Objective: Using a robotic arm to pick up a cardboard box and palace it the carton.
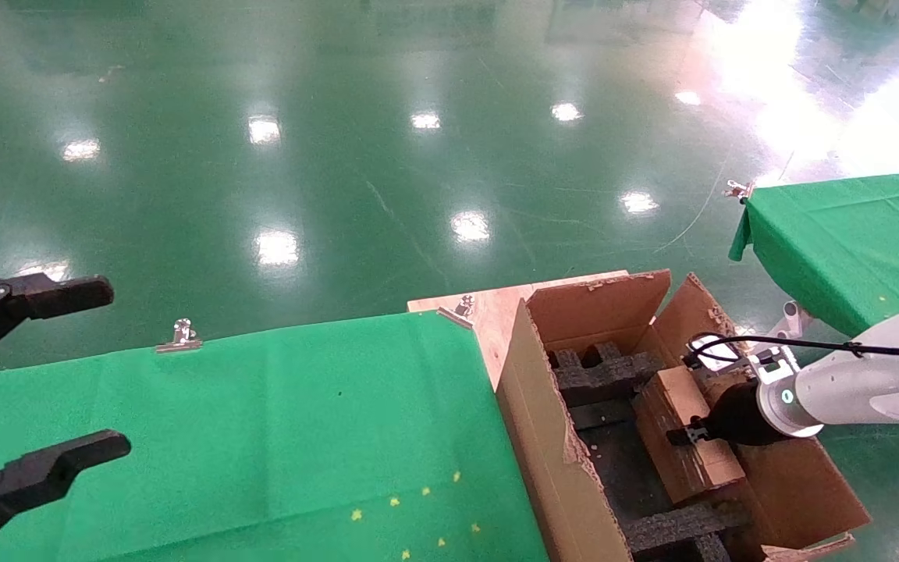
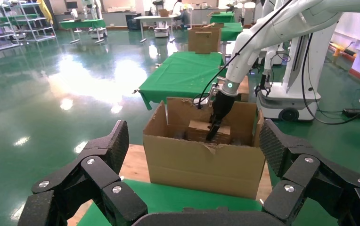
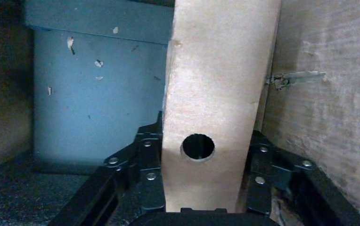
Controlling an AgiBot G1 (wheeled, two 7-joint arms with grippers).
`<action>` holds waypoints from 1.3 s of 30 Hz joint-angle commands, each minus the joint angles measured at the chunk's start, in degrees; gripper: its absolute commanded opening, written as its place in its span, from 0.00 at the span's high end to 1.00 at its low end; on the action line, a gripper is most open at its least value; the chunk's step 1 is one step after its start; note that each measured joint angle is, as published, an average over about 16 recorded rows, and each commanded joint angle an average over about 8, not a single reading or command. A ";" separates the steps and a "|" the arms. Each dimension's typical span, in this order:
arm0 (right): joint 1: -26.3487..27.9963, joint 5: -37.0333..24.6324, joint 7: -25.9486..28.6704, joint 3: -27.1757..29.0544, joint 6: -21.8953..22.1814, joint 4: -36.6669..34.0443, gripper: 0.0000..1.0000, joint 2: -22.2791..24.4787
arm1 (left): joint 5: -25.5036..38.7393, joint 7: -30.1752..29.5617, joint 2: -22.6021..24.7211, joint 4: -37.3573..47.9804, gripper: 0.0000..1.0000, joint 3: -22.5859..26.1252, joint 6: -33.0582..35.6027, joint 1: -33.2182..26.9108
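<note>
The white robotic arm [image 1: 863, 386] reaches from the right into the large carton [image 1: 543, 437]. My right gripper [image 1: 687, 434] is opening to let go of the small cardboard box [image 1: 680, 421] low inside the carton, near the right wall, between black foam inserts [image 1: 605, 375]. In the right wrist view the box [image 3: 216, 84] stands between the fingers [image 3: 150, 160], its round hole [image 3: 198, 147] facing the camera. The left wrist view shows the carton [image 2: 201, 160], the box [image 2: 198, 130] and the arm [image 2: 263, 33] from the side. My left gripper [image 1: 118, 368] is open and empty at the far left.
The carton stands on a wooden board [image 1: 488, 308] beside the green-clothed table [image 1: 262, 437], which has a metal clip [image 1: 182, 336] on its far edge. A second green table [image 1: 847, 234] stands at the right. More foam [image 1: 676, 527] fills the carton's near end. Glossy green floor lies beyond.
</note>
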 commanded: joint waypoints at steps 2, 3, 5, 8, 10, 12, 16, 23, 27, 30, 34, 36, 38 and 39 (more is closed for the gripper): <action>0.15 -0.02 0.07 0.00 0.04 0.05 0.00 0.13 | 0.00 0.00 0.00 0.00 0.00 0.00 0.00 0.00; 0.28 -0.07 0.09 -0.02 0.03 0.13 0.00 0.21 | 0.00 0.00 0.00 0.00 0.00 0.00 0.00 0.00; 0.58 -0.22 0.13 -0.07 0.04 0.33 0.00 0.39 | 0.00 0.00 0.00 0.00 0.00 0.00 0.00 0.00; 1.18 -0.52 0.28 -0.19 0.09 0.74 0.00 0.69 | 0.00 0.00 0.00 0.00 0.00 0.00 0.00 0.00; 1.75 -0.80 0.42 -0.28 0.20 1.06 0.00 0.91 | 0.00 0.00 0.00 0.00 0.00 0.00 0.00 0.00; 2.48 -1.14 0.56 -0.36 0.35 1.46 0.00 1.16 | 0.00 0.00 0.00 0.00 0.00 0.00 0.00 0.00; 4.66 -2.02 0.76 -0.45 0.92 2.58 0.00 1.81 | 0.00 0.00 0.00 0.00 0.00 0.00 0.00 0.00; 11.06 -3.29 0.22 0.33 1.48 7.04 0.00 3.88 | 0.00 0.00 0.00 0.00 0.00 0.00 0.00 0.00; 16.05 -3.14 -1.69 1.88 0.49 12.43 0.00 6.28 | 0.00 0.00 0.00 0.00 0.00 0.00 0.00 0.00; 19.93 -2.59 -3.65 3.39 -1.23 17.30 0.00 8.49 | 0.00 0.00 0.00 0.00 0.00 0.00 0.00 0.00; 24.48 -0.77 -6.36 5.73 -4.97 23.61 0.00 11.28 | 0.00 0.00 0.00 0.00 0.00 0.00 0.00 0.00; 26.09 1.26 -7.64 7.15 -7.33 26.37 0.00 12.61 | 0.00 0.00 0.00 0.00 0.00 0.00 0.00 0.00; 27.09 4.52 -8.95 8.84 -10.11 28.62 0.00 13.96 | 0.00 0.00 0.00 0.00 0.00 0.00 0.00 0.00; 27.30 6.31 -9.57 9.64 -11.43 29.39 0.00 14.53 | 0.00 0.00 0.00 0.00 0.00 0.00 0.00 0.00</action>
